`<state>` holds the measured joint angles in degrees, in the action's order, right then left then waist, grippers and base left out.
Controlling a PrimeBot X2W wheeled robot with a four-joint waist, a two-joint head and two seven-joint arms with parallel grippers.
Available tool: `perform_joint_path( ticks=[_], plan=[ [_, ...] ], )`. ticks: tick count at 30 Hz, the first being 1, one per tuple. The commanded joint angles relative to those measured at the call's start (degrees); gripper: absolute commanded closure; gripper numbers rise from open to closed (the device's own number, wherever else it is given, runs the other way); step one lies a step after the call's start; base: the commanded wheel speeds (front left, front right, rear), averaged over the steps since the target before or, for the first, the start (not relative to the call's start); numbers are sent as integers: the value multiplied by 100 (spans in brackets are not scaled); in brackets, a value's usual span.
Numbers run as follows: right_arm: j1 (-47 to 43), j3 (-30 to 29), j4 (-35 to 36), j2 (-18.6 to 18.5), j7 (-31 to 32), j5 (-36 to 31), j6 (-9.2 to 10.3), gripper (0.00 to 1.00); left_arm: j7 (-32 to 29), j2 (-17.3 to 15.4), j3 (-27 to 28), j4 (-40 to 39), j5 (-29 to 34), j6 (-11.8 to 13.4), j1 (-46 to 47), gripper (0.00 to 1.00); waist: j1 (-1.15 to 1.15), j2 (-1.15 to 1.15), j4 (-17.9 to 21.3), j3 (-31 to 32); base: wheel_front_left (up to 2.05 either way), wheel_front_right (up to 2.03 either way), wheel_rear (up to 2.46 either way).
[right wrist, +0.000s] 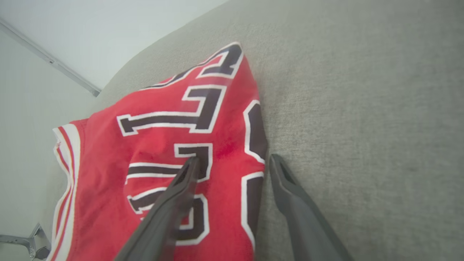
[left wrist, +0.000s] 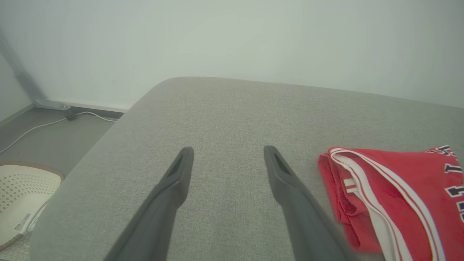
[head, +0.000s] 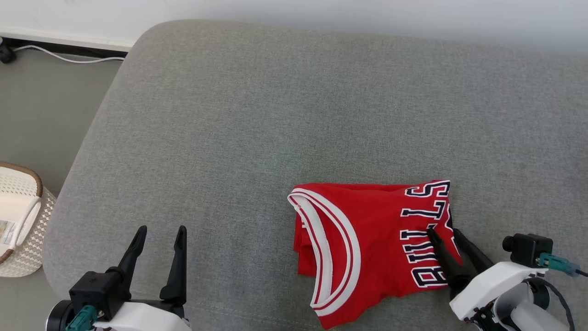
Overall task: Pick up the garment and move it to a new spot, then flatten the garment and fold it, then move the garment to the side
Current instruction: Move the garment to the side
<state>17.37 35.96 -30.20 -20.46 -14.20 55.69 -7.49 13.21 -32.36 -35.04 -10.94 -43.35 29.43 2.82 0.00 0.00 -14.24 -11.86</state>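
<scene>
Two grippers, left (head: 161, 232), right (head: 444, 233), open; one jersey (head: 367, 239)

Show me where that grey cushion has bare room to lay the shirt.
Bare: the wide stretch between shirt and wall, and the left half, from the shirt to the cushion edge, ahead of the left gripper. Crowded: near right, where the right gripper hangs over the shirt.

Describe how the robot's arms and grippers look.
The left gripper and right gripper each have two long, tapering, matte-black fingers on a black block, joined to white wrist shells. Each wrist carries a teal connector; the right also shows a small black camera box and a black cable looping beside it.
</scene>
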Motion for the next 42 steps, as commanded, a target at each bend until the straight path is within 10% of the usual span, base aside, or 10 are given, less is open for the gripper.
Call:
perform_joint_path(
  ticks=[1, 3, 21, 33, 42],
  plan=[
    [33, 239, 118, -58, -14, 214, 0, 40, 65, -147, 262, -84, 56, -36, 269, 0, 0, 0, 27, -11, 0, 0, 0],
    [92, 355, 169, -107, -24, 414, 0, 100, 71, -137, 272, -75, 46, -55, 272, 0, 0, 0, 54, -25, 0, 0, 0],
    [887, 391, 1096, -1484, 43, 868, 0, 100, 108, -80, 284, -31, 49, -110, 237, 0, 0, 0, 415, 64, 0, 0, 0],
    [1189, -728, 1802, -2580, 1311, 1034, 0, 100, 122, -49, 262, -55, 68, -146, 219, 0, 0, 0, 823, 46, 0, 0, 0],
    [1192, -1911, 840, -2864, 1739, 863, 0, 100, 114, -71, 230, -83, 114, -262, 405, 0, 0, 0, 924, -263, 0, 0, 0]
  ],
)
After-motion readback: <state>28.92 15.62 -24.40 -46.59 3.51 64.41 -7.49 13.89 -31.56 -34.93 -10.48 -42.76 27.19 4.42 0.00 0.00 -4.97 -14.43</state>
